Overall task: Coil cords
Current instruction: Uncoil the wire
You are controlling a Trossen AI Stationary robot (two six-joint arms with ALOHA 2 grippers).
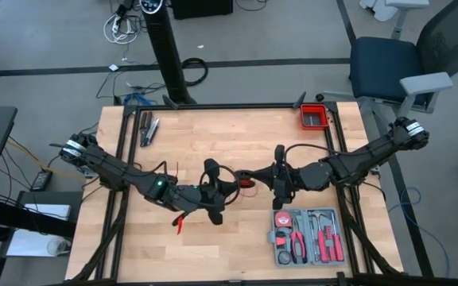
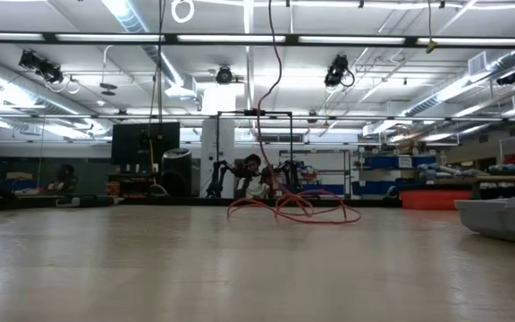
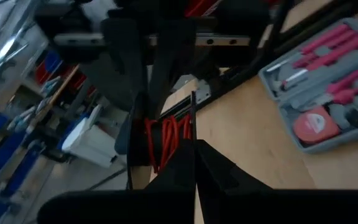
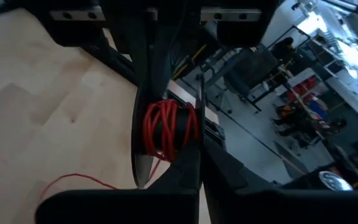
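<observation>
The cords are one thin red cord. Part of it [image 1: 247, 182] is wound on a black spool held above the table's middle, where my two grippers meet tip to tip. My left gripper [image 1: 234, 185] comes from the left and my right gripper [image 1: 259, 179] from the right, both shut. The wrist views show several strands wound around the spool's dark core. In the low view a strand [image 2: 274, 80] drops from above into slack loops [image 2: 298, 211] on the table. The grippers are above that view. My left gripper [image 3: 194, 165] is shut at the spool's near end [image 3: 174, 155], roughly level, coming from the table's left. The dark fingers hide whether it pinches the spool or only lies against it. The spool is clear of the table. My right gripper [image 4: 199, 167] is shut beside the spool's lower end [image 4: 160, 155], roughly level, coming from the table's right. The exact place of contact is hidden by the fingers. A slack strand [image 4: 73, 180] trails on the table below.
A grey tool case [image 1: 307, 236] with red-handled tools lies open near the front right, below the right arm. A red bin [image 1: 314, 117] stands at the far right corner, and loose tools [image 1: 148, 129] lie at the far left. Something small and red [image 1: 179, 223] hangs from the left arm.
</observation>
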